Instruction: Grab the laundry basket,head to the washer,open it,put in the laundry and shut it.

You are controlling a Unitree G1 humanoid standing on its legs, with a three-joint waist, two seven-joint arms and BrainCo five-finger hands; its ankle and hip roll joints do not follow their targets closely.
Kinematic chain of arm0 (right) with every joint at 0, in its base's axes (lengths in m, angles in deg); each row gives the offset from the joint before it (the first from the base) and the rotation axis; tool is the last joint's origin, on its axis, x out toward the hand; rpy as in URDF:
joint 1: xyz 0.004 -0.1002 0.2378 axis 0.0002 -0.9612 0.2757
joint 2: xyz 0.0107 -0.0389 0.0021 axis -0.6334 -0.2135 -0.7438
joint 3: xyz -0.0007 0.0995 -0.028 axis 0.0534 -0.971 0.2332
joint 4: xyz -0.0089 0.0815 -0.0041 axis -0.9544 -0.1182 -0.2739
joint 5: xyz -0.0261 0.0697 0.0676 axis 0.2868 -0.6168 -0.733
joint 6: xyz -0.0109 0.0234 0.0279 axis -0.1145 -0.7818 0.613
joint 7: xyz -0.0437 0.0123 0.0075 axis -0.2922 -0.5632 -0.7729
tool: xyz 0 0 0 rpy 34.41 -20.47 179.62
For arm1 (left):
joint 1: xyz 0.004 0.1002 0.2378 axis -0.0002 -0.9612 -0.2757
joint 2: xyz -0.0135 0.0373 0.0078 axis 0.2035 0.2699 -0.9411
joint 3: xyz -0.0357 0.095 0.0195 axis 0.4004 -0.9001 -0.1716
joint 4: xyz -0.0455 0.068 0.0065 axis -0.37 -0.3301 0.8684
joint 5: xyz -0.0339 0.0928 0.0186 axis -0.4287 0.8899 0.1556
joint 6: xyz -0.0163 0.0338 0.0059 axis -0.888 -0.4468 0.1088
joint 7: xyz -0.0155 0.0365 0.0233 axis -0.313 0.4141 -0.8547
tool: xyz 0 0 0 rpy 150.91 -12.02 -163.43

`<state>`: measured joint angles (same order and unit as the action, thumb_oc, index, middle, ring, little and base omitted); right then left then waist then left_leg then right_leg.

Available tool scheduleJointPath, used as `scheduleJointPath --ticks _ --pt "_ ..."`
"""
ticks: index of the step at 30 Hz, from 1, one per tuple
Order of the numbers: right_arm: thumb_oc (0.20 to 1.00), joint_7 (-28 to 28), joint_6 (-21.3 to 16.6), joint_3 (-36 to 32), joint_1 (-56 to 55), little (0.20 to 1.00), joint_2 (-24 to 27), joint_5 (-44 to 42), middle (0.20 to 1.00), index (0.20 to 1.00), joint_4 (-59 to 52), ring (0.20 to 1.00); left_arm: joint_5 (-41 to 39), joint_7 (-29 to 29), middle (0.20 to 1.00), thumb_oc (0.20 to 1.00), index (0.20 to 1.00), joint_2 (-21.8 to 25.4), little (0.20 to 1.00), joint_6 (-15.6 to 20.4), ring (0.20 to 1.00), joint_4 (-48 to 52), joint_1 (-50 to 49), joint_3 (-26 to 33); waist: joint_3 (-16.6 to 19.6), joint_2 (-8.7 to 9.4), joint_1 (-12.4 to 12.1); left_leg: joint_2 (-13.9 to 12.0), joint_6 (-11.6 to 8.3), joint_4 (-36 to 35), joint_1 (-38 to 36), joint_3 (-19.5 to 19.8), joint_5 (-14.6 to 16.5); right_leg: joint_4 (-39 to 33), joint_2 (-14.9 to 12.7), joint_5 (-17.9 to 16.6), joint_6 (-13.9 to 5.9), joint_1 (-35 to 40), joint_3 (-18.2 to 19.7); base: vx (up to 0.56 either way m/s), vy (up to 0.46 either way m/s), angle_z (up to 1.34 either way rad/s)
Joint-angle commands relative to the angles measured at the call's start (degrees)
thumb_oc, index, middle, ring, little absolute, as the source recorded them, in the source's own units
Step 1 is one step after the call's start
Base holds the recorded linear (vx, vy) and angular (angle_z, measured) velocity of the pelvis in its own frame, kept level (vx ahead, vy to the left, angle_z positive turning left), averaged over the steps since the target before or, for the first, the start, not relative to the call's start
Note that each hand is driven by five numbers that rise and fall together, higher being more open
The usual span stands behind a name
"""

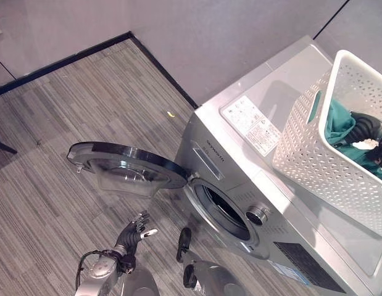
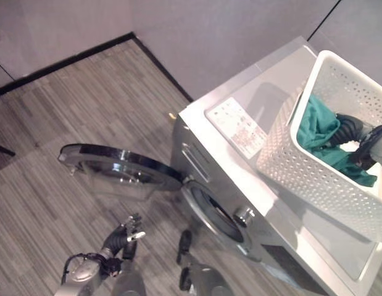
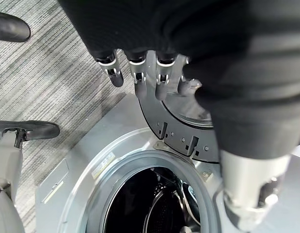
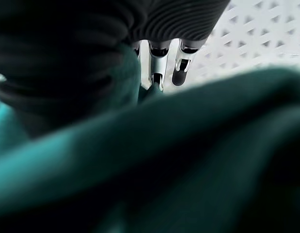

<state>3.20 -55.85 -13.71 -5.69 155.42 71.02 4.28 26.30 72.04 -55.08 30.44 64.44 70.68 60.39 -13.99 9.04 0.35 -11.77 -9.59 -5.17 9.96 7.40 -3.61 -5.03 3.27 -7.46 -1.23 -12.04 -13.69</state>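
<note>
**Door open, right hand reaching into the basket**

Left eye view: the washer stands with its round door swung wide open over the floor. The white laundry basket sits on top of the washer, teal laundry inside it. The left hand hangs low by the door, holding nothing.

Right eye view: the right hand is down inside the basket, on the laundry.

Left wrist view: the left hand's fingers hang straight and relaxed, empty, above the drum opening.

Right wrist view: the right hand's fingers point into the teal cloth; whether they grip it I cannot tell.

Judging from this, fetching, walking and opening are done; loading the laundry and shutting the door remain.
</note>
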Motion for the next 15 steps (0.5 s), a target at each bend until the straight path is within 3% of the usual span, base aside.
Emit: scheduleJointPath --ticks 1,9,15 --pt "0.200 -3.55 -0.11 7.54 -0.88 0.200 -7.72 1.07 0.200 0.200 -1.68 0.200 -1.12 0.43 1.000 1.000 1.000 2.02 1.000 2.71 1.000 3.68 3.45 0.47 -2.98 1.39 -2.71 -2.38 2.82 1.51 -2.77 -1.38 0.06 3.22 -4.27 8.39 -3.28 1.07 2.10 0.00 0.000 0.00" --pt "0.200 1.40 -0.31 3.00 0.24 0.200 -9.70 0.61 0.200 0.200 -1.02 0.200 -1.07 1.85 1.000 1.000 1.000 1.53 1.000 2.46 1.000 3.33 3.94 1.11 -2.40 1.63 -1.92 -2.47 2.78 0.67 -3.28 -2.21 0.03 2.77 -3.97 8.12 -3.30 1.16 2.66 0.00 0.000 -0.01" --pt "0.200 6.01 -1.06 -5.40 -0.56 0.200 -8.19 -0.51 0.200 0.200 -1.44 0.200 -0.82 2.11 1.000 1.000 1.000 1.46 1.000 1.91 1.000 2.53 3.17 2.37 -1.26 1.69 -1.07 -2.61 2.91 0.57 -4.02 -2.75 0.61 2.46 -3.87 8.08 -3.40 1.71 3.12 0.00 0.001 -0.01"
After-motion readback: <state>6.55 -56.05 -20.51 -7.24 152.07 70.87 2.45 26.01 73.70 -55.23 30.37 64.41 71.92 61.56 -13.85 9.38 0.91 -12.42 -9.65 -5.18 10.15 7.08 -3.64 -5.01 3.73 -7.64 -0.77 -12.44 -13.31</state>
